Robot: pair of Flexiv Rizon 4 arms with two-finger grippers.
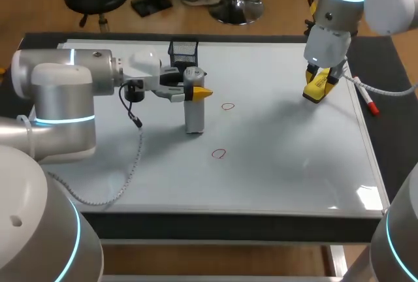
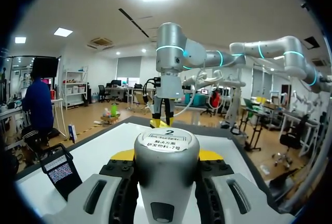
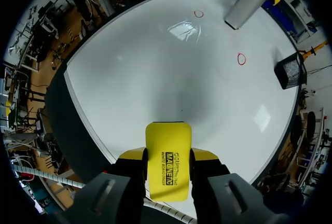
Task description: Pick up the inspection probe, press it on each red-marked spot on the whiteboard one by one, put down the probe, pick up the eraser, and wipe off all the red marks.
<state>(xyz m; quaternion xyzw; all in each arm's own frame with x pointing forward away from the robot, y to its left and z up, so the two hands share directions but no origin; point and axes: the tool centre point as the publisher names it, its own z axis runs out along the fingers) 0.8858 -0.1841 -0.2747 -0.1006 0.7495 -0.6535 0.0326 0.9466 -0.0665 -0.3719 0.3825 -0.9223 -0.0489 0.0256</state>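
Inspection probe (image 1: 194,115), long axis upright, is clamped in the left end effector (image 1: 194,91) over the middle of the whiteboard (image 1: 294,171); both red marks (image 1: 227,106) lie just to its right, well apart from the right end effector (image 1: 318,86), which grips the eraser (image 3: 167,156).

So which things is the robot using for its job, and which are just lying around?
For the job: probe, yellow eraser, red marks, whiteboard.
Just lying about: black mesh basket, red marker.
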